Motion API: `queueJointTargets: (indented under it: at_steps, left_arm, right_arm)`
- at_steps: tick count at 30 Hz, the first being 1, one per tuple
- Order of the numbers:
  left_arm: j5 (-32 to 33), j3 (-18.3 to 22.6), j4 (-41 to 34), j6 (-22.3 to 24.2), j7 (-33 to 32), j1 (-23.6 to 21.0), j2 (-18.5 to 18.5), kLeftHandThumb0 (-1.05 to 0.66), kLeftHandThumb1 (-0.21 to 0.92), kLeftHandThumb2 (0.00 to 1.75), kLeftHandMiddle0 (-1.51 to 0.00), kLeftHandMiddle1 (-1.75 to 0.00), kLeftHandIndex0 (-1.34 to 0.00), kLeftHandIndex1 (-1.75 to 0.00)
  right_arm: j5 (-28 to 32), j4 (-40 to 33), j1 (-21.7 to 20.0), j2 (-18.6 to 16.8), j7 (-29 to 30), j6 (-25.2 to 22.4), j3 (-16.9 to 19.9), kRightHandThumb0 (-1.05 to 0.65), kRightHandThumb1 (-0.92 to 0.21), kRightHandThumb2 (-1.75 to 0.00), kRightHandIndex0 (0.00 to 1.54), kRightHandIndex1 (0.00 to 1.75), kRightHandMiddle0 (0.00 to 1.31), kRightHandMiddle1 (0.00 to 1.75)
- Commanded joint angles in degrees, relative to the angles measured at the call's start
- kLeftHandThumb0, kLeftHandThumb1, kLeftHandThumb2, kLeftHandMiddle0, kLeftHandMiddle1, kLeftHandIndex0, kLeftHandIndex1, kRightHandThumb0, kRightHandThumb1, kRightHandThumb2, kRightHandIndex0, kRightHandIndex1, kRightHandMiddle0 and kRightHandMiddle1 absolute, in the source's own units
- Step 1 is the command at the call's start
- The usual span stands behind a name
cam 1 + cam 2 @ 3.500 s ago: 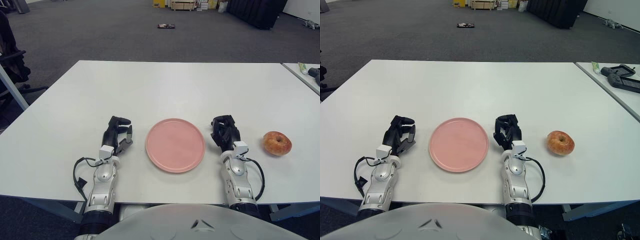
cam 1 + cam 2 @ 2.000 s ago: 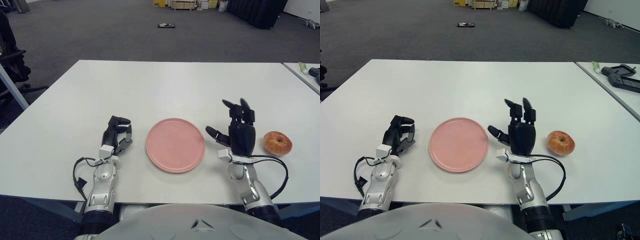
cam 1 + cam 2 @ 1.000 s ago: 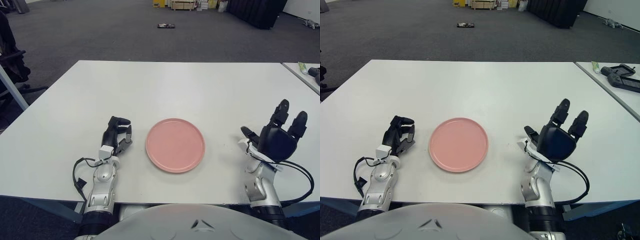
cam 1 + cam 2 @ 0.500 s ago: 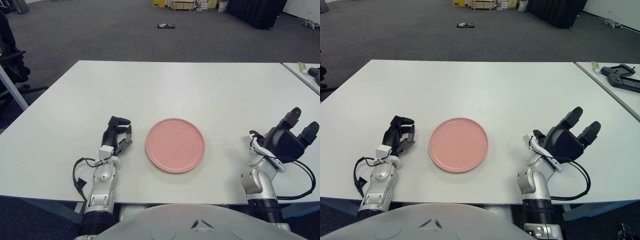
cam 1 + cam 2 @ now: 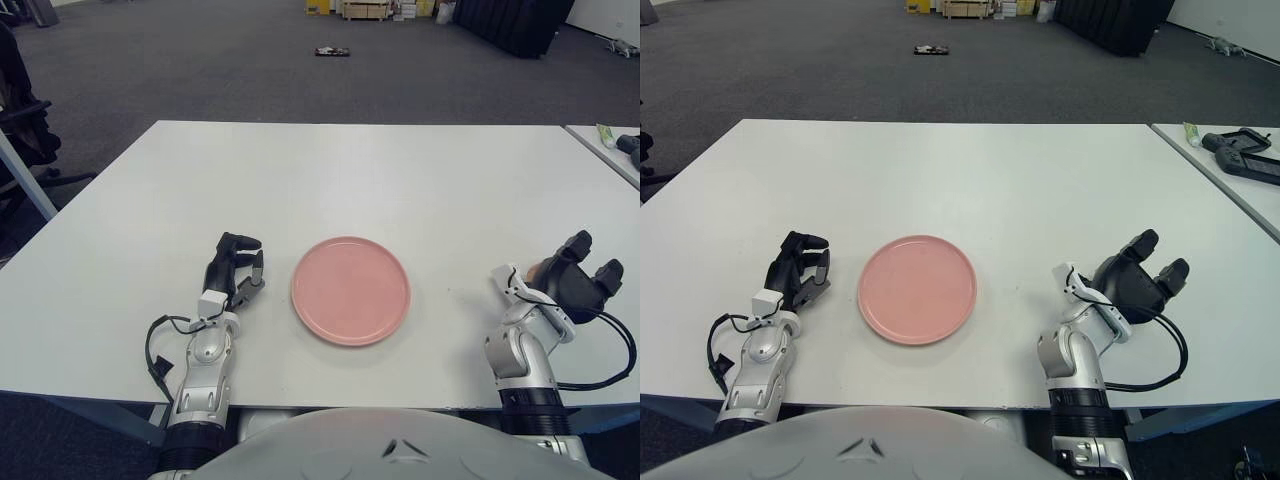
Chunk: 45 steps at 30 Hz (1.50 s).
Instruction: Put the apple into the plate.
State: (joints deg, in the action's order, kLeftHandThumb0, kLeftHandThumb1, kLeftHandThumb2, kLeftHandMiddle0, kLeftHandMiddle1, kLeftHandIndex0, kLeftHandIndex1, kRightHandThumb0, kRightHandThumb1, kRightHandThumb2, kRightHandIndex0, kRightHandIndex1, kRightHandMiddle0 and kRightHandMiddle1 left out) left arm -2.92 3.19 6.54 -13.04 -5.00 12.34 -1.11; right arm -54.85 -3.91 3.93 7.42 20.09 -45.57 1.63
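white table (image 5: pixel 330 170) holds one pink plate (image 5: pixel 351 290); only the left eye view shows a sliver of apple (image 5: pixel 536 268) under the right hand (image 5: pixel 572 279), grasp unclear; left hand (image 5: pixel 235 265) clenched, left of plate

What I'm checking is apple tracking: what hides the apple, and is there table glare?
Left eye view: the right hand covers the apple except a sliver; right eye view: the hand hides it fully. Both: table evenly lit, no glare, soft shadows; left hand idle left of the plate.
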Motion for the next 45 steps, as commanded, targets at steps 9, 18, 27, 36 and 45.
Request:
queueJointTargets:
  at_steps: [9, 18, 27, 36, 45]
  left_arm:
    - [0.08, 0.18, -0.93, 3.13, -0.10, 1.94, 0.15, -0.37, 0.78, 0.72, -0.45, -1.70, -0.28, -1.75]
    - [-0.34, 0.09, -1.97, 3.88, -0.52, 2.46, 0.47, -0.36, 0.80, 0.70, -0.46, -1.68, -0.26, -1.75]
    - [-0.41, 0.06, -2.59, 4.05, -0.43, 2.86, 0.54, -0.36, 0.81, 0.69, -0.47, -1.67, -0.26, -1.75]
    - [-0.04, 0.19, -3.19, 4.33, -0.09, 3.17, 0.48, -0.37, 0.78, 0.72, -0.48, -1.68, -0.28, -1.75]
    - [-0.59, 0.17, -3.72, 5.47, -0.73, 3.24, 0.66, -0.37, 0.78, 0.72, -0.48, -1.68, -0.28, -1.75]
  right_arm:
    - [3.91, -1.87, 0.25, 4.31, -6.65, 0.31, 0.34, -0.97, -0.76, -0.26, 0.00, 0.00, 0.00, 0.00]
    - [5.57, 0.02, -0.13, 7.67, -13.10, -0.85, -0.67, -0.88, -0.89, -0.30, 0.00, 0.00, 0.00, 0.00]
    - [5.86, 0.09, -0.28, 9.98, -17.31, -2.76, -1.71, -0.83, -0.92, -0.46, 0.05, 0.17, 0.00, 0.08]
    - [6.50, -1.26, 0.46, 10.70, -18.41, -2.65, -1.44, -0.85, -0.92, -0.66, 0.00, 0.63, 0.00, 0.46]
    - [7.45, -1.73, 0.42, 11.16, -20.29, -4.24, -0.89, -0.87, -0.92, -0.78, 0.00, 0.79, 0.00, 0.63]
